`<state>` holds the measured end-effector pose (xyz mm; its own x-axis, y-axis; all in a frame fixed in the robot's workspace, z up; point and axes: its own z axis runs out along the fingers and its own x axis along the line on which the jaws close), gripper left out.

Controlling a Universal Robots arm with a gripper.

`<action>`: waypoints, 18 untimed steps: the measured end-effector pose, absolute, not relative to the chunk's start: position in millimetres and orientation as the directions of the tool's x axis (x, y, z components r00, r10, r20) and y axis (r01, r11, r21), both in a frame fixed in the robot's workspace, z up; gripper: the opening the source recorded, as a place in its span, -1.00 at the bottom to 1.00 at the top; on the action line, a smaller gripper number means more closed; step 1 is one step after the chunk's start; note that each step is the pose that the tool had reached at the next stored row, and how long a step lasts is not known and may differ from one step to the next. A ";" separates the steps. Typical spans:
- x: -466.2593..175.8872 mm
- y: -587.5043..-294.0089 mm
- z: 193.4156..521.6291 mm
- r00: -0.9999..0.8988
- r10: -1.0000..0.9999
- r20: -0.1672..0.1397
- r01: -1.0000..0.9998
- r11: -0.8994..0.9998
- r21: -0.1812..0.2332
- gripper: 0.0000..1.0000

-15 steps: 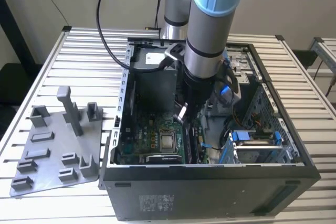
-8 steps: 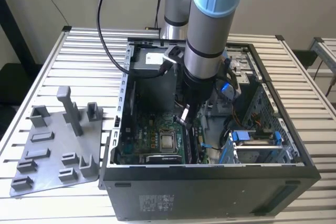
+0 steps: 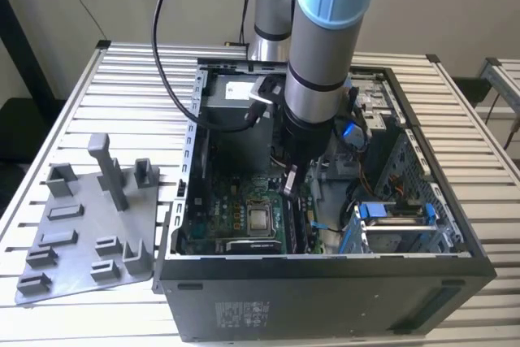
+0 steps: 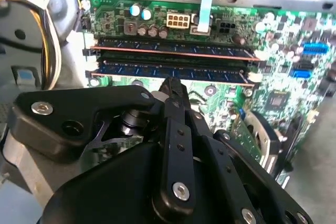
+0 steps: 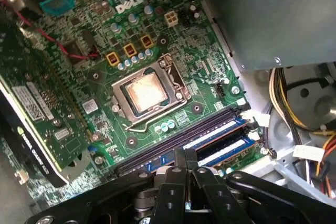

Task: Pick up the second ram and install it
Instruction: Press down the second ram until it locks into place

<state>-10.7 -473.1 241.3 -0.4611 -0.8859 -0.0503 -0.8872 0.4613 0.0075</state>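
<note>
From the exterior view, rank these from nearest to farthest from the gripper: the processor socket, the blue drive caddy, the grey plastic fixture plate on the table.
1. Processor socket: on the motherboard inside the case, just beside the gripper, toward the exterior view's left.
2. Blue drive caddy: inside the case, toward the exterior view's right.
3. Grey fixture plate: outside the case, on the table at the exterior view's left.

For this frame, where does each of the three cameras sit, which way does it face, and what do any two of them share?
Exterior view: off the arm, above the table, looking down into the open computer case; the arm reaches into it.
Second wrist view: on the arm, facing two memory sticks standing in their slots; gripper in the foreground.
First wrist view: on the arm, facing the processor socket; gripper at the frame's edge.
Shared: both wrist views show the green motherboard and the sticks.
</note>
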 end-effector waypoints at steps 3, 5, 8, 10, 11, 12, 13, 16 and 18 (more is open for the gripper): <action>-10.7 -473.1 240.1 -0.411 -0.910 -0.052 -0.911 0.411 0.004 -0.79; -10.8 -473.1 239.1 -0.378 -0.924 -0.052 -0.926 0.379 0.004 -0.79; -10.7 -473.1 237.8 -0.327 -0.944 -0.052 -0.945 0.327 0.004 -0.79; -10.7 -473.1 237.3 -0.293 -0.955 -0.052 -0.956 0.293 0.004 -0.79; -10.7 -473.1 237.2 -0.275 -0.960 -0.052 -0.961 0.275 0.004 -0.79; -10.7 -473.1 237.0 -0.258 -0.965 -0.052 -0.966 0.258 0.004 -0.79; -10.7 -473.1 236.9 -0.240 -0.969 -0.052 -0.971 0.240 0.003 -0.79; -10.6 -473.1 236.9 -0.189 -0.980 -0.054 -0.982 0.189 -0.001 -0.79; -10.7 -473.1 236.9 -0.156 -0.986 -0.056 -0.988 0.157 -0.005 -0.79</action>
